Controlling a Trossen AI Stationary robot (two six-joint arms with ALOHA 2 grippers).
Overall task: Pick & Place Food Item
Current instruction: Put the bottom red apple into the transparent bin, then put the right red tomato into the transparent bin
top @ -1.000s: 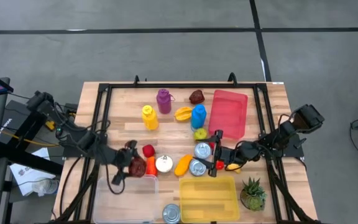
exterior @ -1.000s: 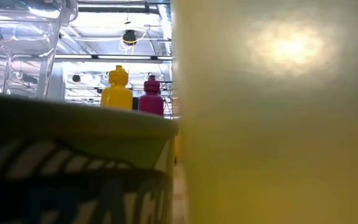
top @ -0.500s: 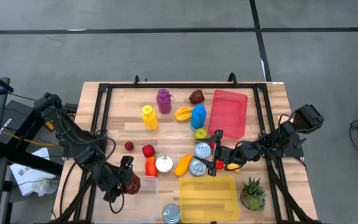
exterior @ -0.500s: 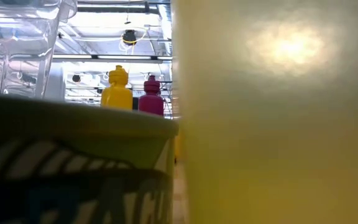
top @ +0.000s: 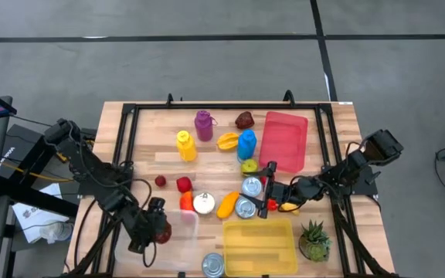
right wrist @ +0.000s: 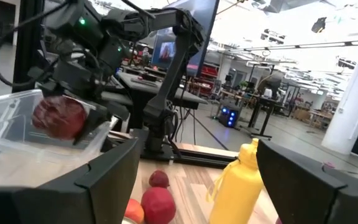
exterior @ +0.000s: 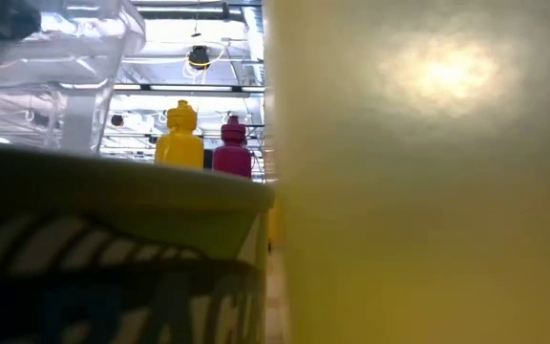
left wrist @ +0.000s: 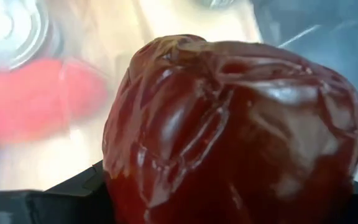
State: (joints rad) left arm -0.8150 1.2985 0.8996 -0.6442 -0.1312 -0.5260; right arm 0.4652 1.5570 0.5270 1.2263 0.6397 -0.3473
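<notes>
The left claw (top: pixel 154 229) is clamped on a dark red, wrinkled fruit (left wrist: pixel 229 130), holding it over the middle of the clear container (top: pixel 178 235) at the bench's (top: pixel 149 158) front edge, so the drop lies almost straight below. The right claw (top: pixel 267 189), fingers apart and empty, waits among the cans mid-bench. Only the right wrist view shows the fruit level with the container's rim, which the overhead view leaves unclear.

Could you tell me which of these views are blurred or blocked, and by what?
Low view: a yellow bin up close fills the right side, out of focus. Left wrist view: the dark red fruit is sharp, the background blurred. High view: clear.
</notes>
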